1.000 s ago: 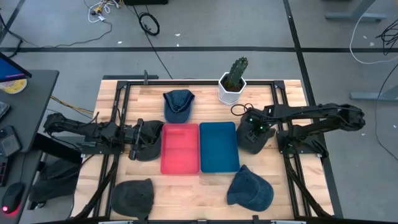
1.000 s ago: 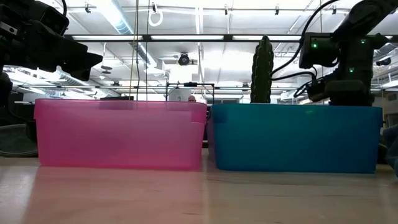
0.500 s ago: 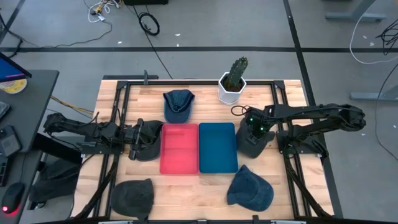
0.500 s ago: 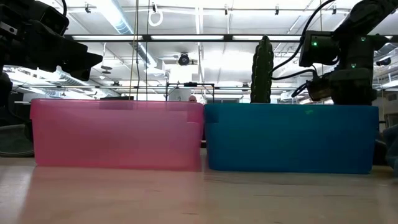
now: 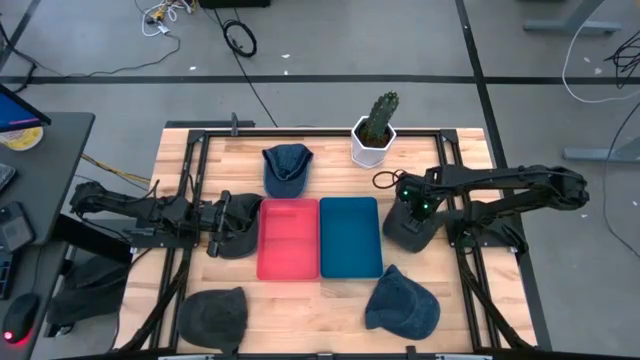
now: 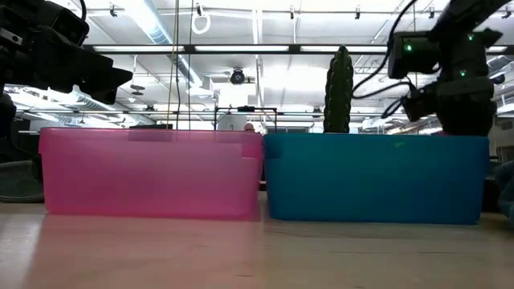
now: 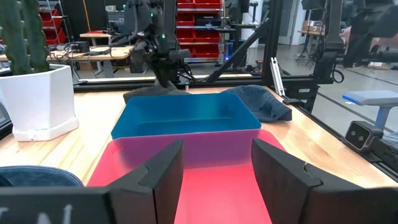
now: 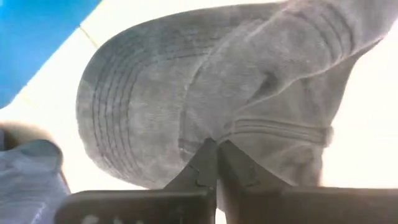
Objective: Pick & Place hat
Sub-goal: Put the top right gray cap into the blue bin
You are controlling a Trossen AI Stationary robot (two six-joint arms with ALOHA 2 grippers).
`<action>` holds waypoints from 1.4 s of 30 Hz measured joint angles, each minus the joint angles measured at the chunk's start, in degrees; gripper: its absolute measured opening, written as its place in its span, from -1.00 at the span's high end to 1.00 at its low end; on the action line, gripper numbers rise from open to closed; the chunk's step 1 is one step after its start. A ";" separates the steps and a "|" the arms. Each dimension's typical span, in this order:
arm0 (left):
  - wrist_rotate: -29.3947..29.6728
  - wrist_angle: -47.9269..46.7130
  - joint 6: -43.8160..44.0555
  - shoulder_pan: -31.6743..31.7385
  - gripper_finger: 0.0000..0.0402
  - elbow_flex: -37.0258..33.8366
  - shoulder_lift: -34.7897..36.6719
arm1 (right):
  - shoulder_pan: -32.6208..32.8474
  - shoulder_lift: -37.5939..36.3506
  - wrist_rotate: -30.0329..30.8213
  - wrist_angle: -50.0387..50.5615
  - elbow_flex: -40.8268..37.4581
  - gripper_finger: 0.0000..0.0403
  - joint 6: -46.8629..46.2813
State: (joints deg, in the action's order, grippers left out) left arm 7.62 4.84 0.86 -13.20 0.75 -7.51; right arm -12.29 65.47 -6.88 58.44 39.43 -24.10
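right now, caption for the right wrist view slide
Right hand pinched shut on the grey hat beside the blue bin.

Table centre blocked by red bin (image 5: pixel 290 238) and blue bin (image 5: pixel 351 236), walls touching, no passage between. Potted cactus (image 5: pixel 375 130) stands tall at far edge. Denim hat (image 5: pixel 286 167) beside it. Near edge: dark hat (image 5: pixel 213 315) left, blue hat (image 5: pixel 402 303) right; bare wood strip between them passable.
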 joint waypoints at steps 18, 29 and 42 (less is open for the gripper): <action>0.02 0.00 0.00 -0.02 0.04 0.02 0.02 | 13.29 0.30 10.03 8.36 24.08 1.00 -3.93; 0.00 0.00 0.00 0.00 0.04 0.02 0.02 | 21.32 8.59 8.81 -2.08 27.43 1.00 -3.05; 0.00 0.00 0.00 0.00 0.04 0.02 0.00 | 22.64 20.95 9.22 -7.02 34.38 1.00 3.44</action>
State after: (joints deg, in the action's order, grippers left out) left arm 7.62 4.84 0.86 -13.20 0.78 -7.51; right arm 10.35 86.42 2.35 51.42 73.81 -20.67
